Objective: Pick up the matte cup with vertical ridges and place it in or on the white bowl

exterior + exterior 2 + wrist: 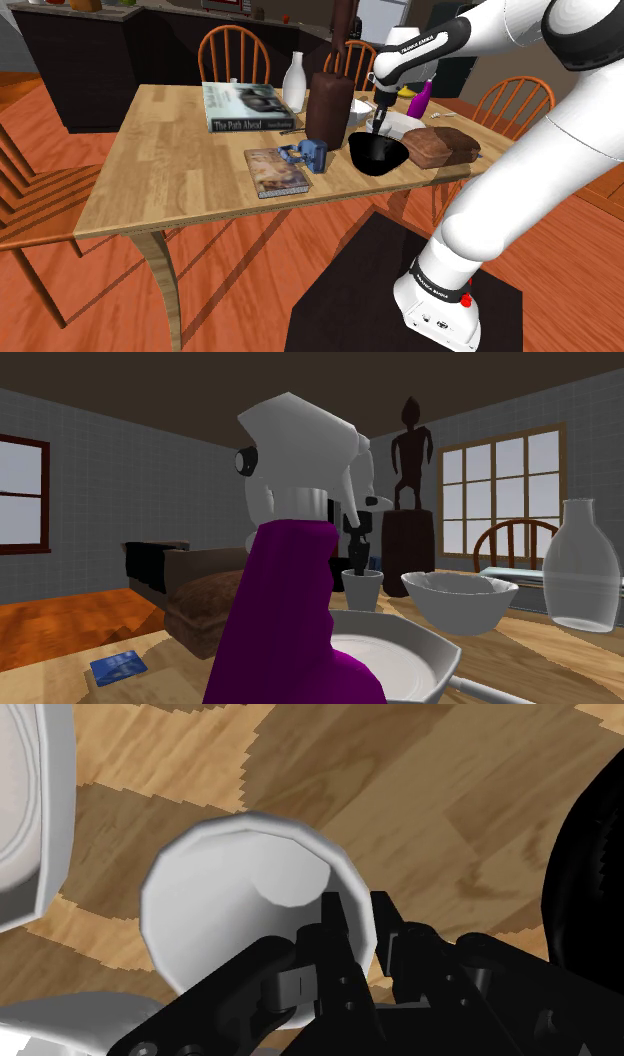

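Wrist view: cup (240, 894) is at the gripper (360, 912) tips, fingers pinched on its wall, one inside, one outside. Cup looks seated on the table (450, 804), not lifted yet. Grasp done; lift and drop into the bowl (460, 602), near the gripper, are left.
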Motion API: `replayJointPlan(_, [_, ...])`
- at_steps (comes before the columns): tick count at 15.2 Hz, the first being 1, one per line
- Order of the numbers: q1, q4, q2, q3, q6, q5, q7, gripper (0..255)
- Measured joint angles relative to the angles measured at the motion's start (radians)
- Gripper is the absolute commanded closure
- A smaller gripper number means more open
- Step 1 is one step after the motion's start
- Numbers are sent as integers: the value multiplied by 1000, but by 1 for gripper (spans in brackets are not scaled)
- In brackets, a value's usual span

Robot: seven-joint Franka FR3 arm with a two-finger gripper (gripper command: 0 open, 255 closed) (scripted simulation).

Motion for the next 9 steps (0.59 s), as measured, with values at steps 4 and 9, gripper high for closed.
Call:
replayJointPlan(4, [0, 4, -3, 1, -7, 0, 0, 255])
replayJointPlan(9, [0, 46, -26, 12, -71, -3, 0, 255])
